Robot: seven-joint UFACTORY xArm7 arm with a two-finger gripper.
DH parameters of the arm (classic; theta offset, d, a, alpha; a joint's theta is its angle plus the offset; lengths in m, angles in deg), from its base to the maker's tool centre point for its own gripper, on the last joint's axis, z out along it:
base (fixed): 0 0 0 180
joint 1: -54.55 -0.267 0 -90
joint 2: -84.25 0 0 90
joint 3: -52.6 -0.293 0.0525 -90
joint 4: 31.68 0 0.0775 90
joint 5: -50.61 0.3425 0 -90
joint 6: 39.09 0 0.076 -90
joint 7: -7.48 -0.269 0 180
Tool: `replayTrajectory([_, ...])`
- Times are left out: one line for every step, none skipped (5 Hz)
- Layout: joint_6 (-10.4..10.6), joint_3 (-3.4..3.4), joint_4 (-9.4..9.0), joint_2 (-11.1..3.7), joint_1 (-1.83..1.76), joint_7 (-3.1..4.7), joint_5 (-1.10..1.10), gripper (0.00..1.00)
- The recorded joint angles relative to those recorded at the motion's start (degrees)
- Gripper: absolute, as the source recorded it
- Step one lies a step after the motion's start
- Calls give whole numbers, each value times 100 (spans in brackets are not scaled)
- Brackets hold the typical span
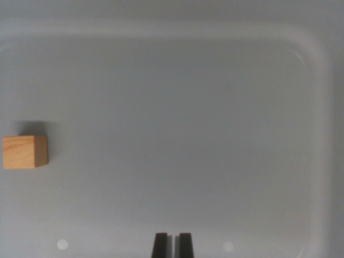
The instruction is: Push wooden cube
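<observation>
So the wooden cube (24, 152) is sitting way over at the wrist view's left edge, about halfway down, flat on the floor of a pale grey tray (188, 107). It's a light tan block with a visible grain; you can see its top face plus a thin sliver of its right side, and it throws a soft dark shadow just behind it, toward the top of the picture. It looks square to the camera, not tilted. Nothing is touching it. The tray fills nearly the whole shot, with a raised rim running across the top and curving down the wrist view's right side through a rounded corner. Two faint round light reflections show on the tray floor near the bottom, one on each side of the gripper (172, 244). The gripper pokes in at bottom centre as two dark fingertips (160, 245) standing side by side with only a hairline slit between them, so it's basically closed and has hold of nothing. It sits well apart from the cube, which is off to the wrist view's left and higher up.
</observation>
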Motion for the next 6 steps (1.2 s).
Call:
replayTrajectory([0,0,0,0,0,0,0,0])
replayTrajectory([107,-28,-68,-55,-38,-69,-15,0])
replayTrajectory([107,-28,-68,-55,-38,-69,-15,0])
replayTrajectory([247,-64,-157,-128,-87,-161,-35,0])
replayTrajectory([247,-64,-157,-128,-87,-161,-35,0])
replayTrajectory([417,-109,-266,-216,-147,-271,-59,0])
